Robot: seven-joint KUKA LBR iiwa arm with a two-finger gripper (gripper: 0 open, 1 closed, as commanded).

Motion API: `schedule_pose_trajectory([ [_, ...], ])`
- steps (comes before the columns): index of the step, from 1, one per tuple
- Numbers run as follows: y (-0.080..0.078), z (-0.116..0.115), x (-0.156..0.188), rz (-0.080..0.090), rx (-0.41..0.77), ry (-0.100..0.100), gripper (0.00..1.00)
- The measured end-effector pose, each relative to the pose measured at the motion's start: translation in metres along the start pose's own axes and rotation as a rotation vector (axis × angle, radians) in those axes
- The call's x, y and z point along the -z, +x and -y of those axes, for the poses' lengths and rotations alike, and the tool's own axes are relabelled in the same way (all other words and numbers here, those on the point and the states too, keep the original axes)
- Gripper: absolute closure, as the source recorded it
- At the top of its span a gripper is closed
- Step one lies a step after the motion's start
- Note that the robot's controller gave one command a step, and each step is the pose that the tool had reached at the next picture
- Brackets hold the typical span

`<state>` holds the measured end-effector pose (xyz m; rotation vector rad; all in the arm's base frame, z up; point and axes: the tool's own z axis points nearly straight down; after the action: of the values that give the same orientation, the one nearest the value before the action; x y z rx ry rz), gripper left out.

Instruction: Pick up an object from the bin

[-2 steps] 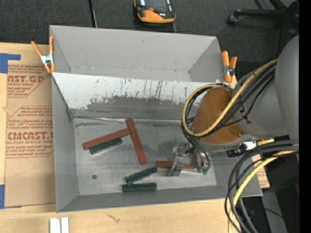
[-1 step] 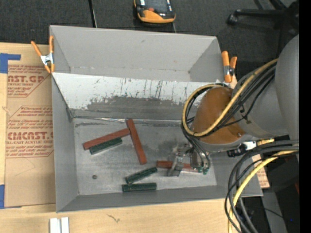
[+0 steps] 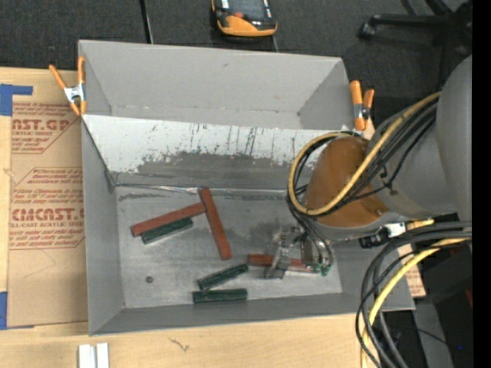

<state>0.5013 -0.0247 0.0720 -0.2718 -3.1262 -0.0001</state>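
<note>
My gripper (image 3: 285, 261) is low over the bin floor at the right, below the orange wrist cover. A short red-brown stick (image 3: 261, 261) lies right at its fingertips, and the fingers seem to stand on either side of the stick's middle. Just left and below lies a dark green stick (image 3: 223, 277), tilted. Another dark green stick (image 3: 220, 296) rests flat near the front wall.
A long red-brown stick (image 3: 215, 222) lies steeply slanted in the bin's middle. Left of it, a red-brown stick (image 3: 161, 222) and a dark green one (image 3: 166, 231) lie side by side. The arm and its cables cover the bin's right side.
</note>
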Motion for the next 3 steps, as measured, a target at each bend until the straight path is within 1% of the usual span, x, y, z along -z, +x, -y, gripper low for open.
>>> schedule_pose_trajectory([
  [1, 0.002, 0.000, 0.015, -0.008, 0.000, 0.000, 1.00],
  [3, 0.000, 0.000, 0.057, 0.002, 0.000, -0.001, 1.00],
])
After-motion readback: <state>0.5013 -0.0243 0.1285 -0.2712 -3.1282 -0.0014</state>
